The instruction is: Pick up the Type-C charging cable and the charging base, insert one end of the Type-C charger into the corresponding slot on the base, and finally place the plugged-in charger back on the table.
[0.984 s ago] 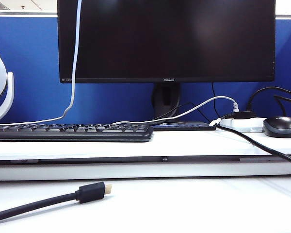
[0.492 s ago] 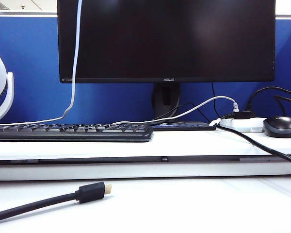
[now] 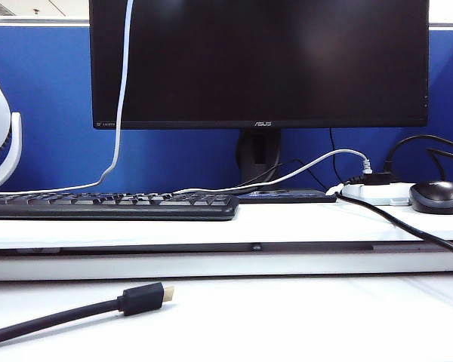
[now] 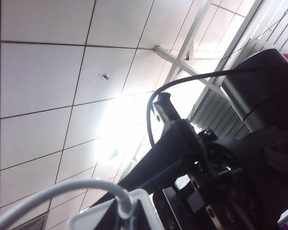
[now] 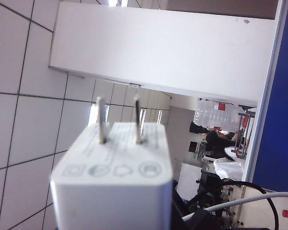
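The left gripper's fingertips show at the bottom edge of its wrist view, they are pressed together, and the Type-C charging cable [image 4: 53, 196] curves in to a white piece at that view's near edge, so I judge them to be pinching the cord close to its plug. The right gripper's fingers are hidden under the charging base [image 5: 113, 177]. The block sits tight against that camera with its two metal prongs [image 5: 102, 127] aimed at the ceiling, so it is evidently clamped and held aloft. Neither gripper shows in the exterior view. Only the cord [image 3: 119, 113] appears there, hanging down in front of the monitor [image 3: 257, 60] from somewhere above and trailing onto the shelf beside the keyboard [image 3: 113, 205]. The step in hand is the mating of plug and port, and no picture shows the port face or the plug tip, so alignment cannot be checked from here. To do it well, the base should be kept rigid and the plug brought squarely along the port's axis, with the pinch near enough to the tip that the cord does not buckle. The push should be slow and straight, with no twisting. The hanging slack must stay free of the keyboard and the black cable [image 3: 60, 315] on the table [image 3: 302, 317].
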Robot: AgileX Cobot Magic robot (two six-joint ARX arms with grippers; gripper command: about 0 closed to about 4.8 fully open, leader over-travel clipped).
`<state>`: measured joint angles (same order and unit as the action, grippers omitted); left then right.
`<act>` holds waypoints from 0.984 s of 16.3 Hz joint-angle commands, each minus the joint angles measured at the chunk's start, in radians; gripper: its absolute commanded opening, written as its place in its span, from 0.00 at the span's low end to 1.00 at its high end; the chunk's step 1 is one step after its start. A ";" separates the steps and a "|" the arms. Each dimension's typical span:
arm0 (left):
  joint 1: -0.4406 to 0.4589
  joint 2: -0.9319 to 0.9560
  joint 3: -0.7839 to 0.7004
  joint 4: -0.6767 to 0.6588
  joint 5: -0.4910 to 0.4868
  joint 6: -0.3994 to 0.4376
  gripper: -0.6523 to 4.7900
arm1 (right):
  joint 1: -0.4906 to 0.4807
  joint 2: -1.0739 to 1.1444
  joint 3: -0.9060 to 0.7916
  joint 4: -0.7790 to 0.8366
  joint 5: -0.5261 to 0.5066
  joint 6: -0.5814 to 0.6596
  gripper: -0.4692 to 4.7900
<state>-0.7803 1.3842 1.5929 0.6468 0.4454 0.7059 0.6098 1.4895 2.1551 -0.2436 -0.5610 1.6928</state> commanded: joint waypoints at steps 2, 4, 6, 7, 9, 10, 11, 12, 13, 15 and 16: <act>0.002 0.002 0.002 -0.004 0.023 -0.006 0.11 | 0.005 -0.008 0.007 -0.010 -0.021 0.017 0.08; 0.002 0.002 0.002 -0.006 0.023 -0.028 0.11 | 0.005 -0.008 0.007 -0.007 -0.025 0.028 0.08; 0.002 0.002 0.002 -0.013 0.042 -0.046 0.11 | 0.005 -0.008 0.007 -0.006 -0.051 0.032 0.08; 0.002 0.002 0.002 -0.013 0.046 -0.054 0.11 | 0.005 -0.008 0.008 -0.006 -0.052 0.035 0.08; 0.002 0.002 0.002 -0.014 0.045 -0.060 0.11 | 0.005 -0.008 0.007 0.006 -0.057 0.035 0.08; 0.002 0.002 0.002 -0.014 0.039 -0.060 0.11 | 0.005 -0.008 0.008 0.010 -0.055 0.035 0.08; 0.002 0.002 0.002 -0.013 0.013 -0.060 0.11 | 0.005 -0.008 0.007 0.026 -0.047 0.034 0.08; 0.002 0.002 0.002 -0.009 -0.023 -0.060 0.11 | 0.005 -0.010 0.008 0.056 -0.032 0.027 0.08; 0.002 0.002 0.002 -0.009 -0.023 -0.060 0.11 | 0.005 -0.010 0.007 0.058 -0.032 0.023 0.08; 0.002 0.002 0.002 -0.009 -0.015 -0.060 0.11 | 0.005 -0.010 0.007 0.051 -0.034 0.016 0.08; 0.002 0.002 0.002 -0.009 0.000 -0.060 0.11 | 0.005 -0.010 0.007 0.027 -0.042 0.016 0.08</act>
<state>-0.7815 1.3842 1.5929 0.6468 0.4557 0.6529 0.6098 1.4895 2.1544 -0.2268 -0.5774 1.7115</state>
